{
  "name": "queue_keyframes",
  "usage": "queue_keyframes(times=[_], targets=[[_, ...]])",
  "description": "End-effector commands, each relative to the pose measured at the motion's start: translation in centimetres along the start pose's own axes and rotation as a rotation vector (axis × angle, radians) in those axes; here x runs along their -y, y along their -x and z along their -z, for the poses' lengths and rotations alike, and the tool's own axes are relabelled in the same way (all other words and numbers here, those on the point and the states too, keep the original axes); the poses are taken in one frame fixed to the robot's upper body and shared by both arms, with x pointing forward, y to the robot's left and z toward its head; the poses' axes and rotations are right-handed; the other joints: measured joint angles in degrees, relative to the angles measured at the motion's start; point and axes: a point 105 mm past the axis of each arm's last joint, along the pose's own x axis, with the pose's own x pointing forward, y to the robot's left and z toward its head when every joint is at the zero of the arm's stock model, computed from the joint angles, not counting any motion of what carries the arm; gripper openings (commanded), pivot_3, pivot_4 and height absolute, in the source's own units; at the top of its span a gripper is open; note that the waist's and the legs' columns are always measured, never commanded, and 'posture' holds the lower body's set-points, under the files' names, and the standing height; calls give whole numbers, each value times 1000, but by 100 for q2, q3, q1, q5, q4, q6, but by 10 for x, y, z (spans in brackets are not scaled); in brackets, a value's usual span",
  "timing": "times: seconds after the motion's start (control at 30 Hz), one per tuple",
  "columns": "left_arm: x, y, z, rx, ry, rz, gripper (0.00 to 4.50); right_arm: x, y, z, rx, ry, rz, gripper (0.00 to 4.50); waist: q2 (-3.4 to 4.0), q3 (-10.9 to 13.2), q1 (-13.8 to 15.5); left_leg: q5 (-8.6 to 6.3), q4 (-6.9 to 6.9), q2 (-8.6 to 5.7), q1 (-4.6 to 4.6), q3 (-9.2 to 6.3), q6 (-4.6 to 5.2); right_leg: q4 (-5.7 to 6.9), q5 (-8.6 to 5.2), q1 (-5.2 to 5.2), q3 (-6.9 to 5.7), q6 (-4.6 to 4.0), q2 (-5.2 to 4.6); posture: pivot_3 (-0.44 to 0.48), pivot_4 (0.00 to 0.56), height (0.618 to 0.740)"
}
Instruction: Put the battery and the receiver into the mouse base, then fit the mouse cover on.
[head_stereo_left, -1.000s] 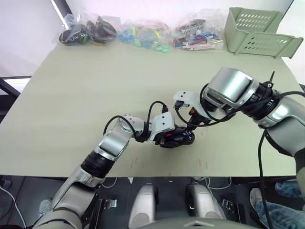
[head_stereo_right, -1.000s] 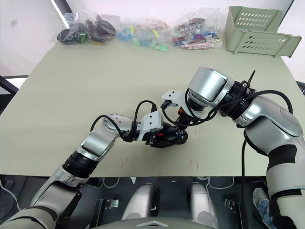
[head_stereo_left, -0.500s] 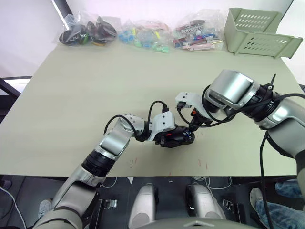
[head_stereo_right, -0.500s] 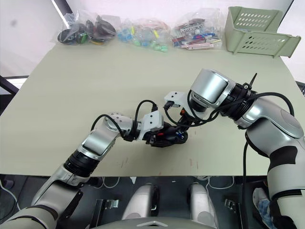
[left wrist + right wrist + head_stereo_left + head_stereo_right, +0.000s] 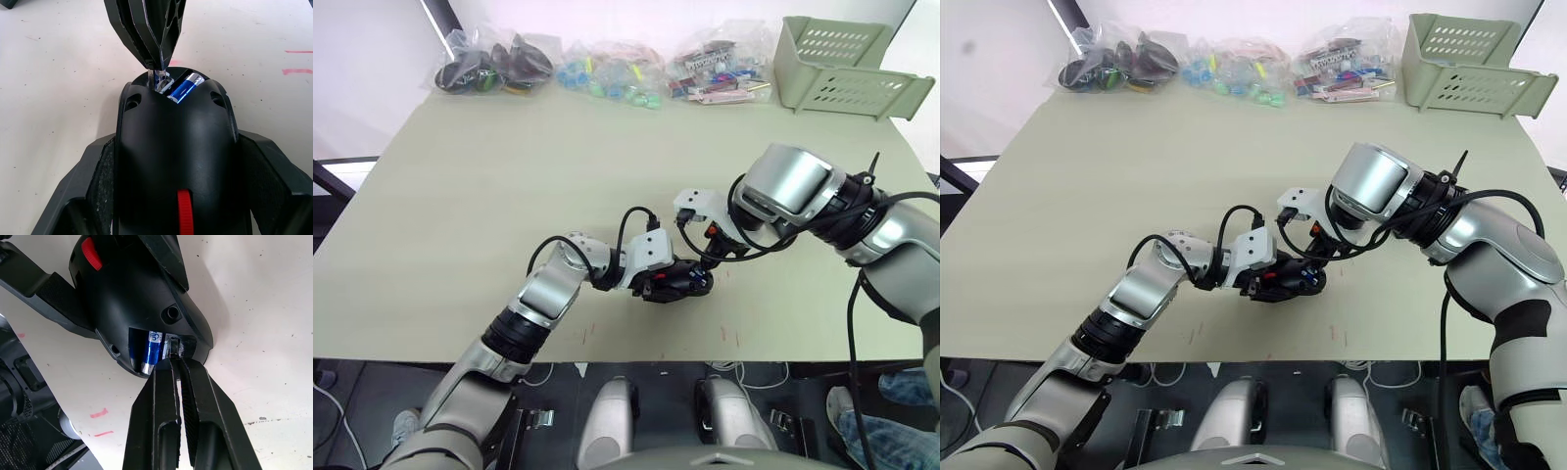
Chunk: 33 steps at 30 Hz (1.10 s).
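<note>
The pale beige table [image 5: 509, 186] carries everything, and near its front edge my left gripper [image 5: 176, 161] clamps the black oval mouse base with its red patch [image 5: 173, 156] from both sides, tail end pointing toward my other arm. My right gripper [image 5: 177, 363] has its fingers pinched nearly together on the tiny silver-and-dark receiver nub [image 5: 172, 345], nose already at the slot beside the battery bay. The small blue battery with its silvery end [image 5: 152, 350] lies seated in that bay (one step done, I judge). The risk now is a skewed push: if the receiver enters tilted it may jam or slip from my pinch, and pressing harder could twist the base out of my left grip.
</note>
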Motion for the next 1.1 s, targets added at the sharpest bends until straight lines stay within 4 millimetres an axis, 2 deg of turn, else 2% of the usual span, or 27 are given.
queue_keyframes(times=[0.03, 0.3, 1.1], targets=[[-4, 0, -4, 6, -23, -20, 3007, 4, 5, -4, 8, 13, 42, 0, 0, 0, -1, 0, 0, 0, 0, 0, 0, 0, 0, 0, 0, 0, 0, 0, 150, 740], [-3, 1, -2, 1, -23, -18, 3007, -5, 6, -8, -18, 25, 1, 0, 1, 0, -1, 0, 0, 0, 0, -1, 0, 0, 1, 0, 0, -1, 0, 0, 150, 740], [-2, 2, 1, -6, -21, -15, 3007, -8, 3, -9, -69, 28, -3, 0, 1, 0, -4, 0, 0, 0, 0, -1, 0, -1, 1, -1, -1, -1, 1, 0, 150, 740]])
